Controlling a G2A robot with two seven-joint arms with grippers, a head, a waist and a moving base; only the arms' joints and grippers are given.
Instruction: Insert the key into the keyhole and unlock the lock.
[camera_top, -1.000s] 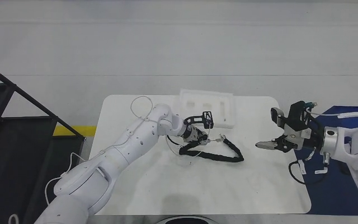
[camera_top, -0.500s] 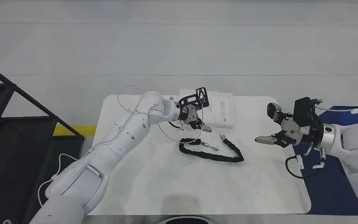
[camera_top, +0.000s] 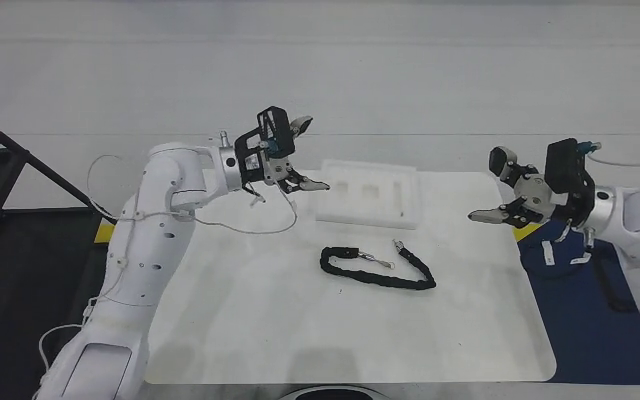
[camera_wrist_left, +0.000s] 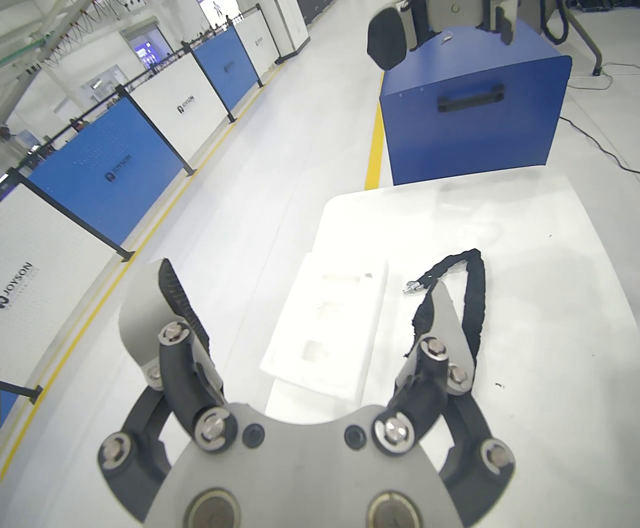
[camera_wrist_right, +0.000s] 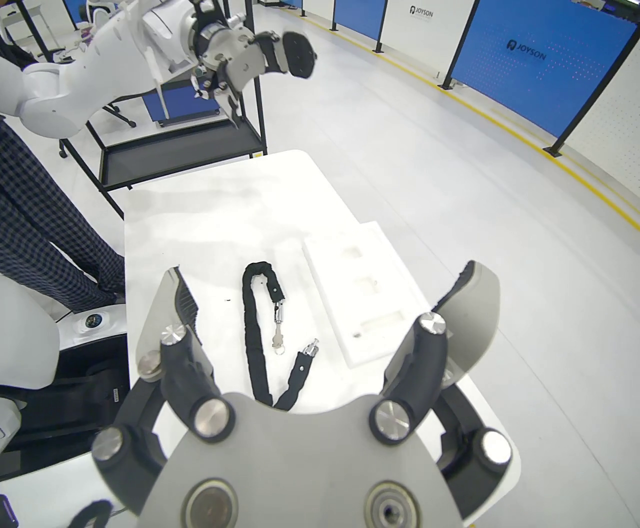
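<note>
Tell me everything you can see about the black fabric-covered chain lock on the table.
The black fabric-sleeved chain lock lies flat in a loose U on the white table, beside the white foam tray. One end carries a silver cylinder with a small metal key at its tip; the other ends in a bare metal pin. The ends lie apart.

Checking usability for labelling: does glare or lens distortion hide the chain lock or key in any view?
Top view: even light, the chain lock clear against the table. Left wrist view: glare on the table nearly swallows the foam tray; wide-angle bowing at the edges. Right wrist view: the key readable, tray recesses faint, same bowing.
</note>
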